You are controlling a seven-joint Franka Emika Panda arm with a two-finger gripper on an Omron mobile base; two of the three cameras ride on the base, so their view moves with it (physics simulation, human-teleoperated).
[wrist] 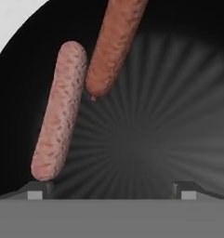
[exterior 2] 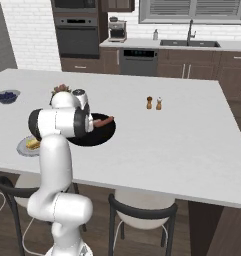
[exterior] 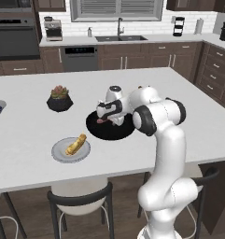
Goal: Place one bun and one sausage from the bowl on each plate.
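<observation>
Gripper (wrist: 111, 191) hanging low over black bowl (wrist: 178, 116), jaws apart, gripping nothing. Two sausages (wrist: 60, 111) lying in bowl w/ ends nearly touching. Bun (exterior: 76, 144) sitting on grey plate (exterior: 58, 153).

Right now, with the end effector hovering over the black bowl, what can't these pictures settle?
- Second plate: the arm's elbow may cover it in the right base view.
- Second bun: one bun lies on the pale grey plate; no other can be made out.
- Bowl: the arm hides part of it in both base views.
- Upper sausage: cut off by the hand view's top edge.
- Lower sausage: contact with it can't be told.
</observation>
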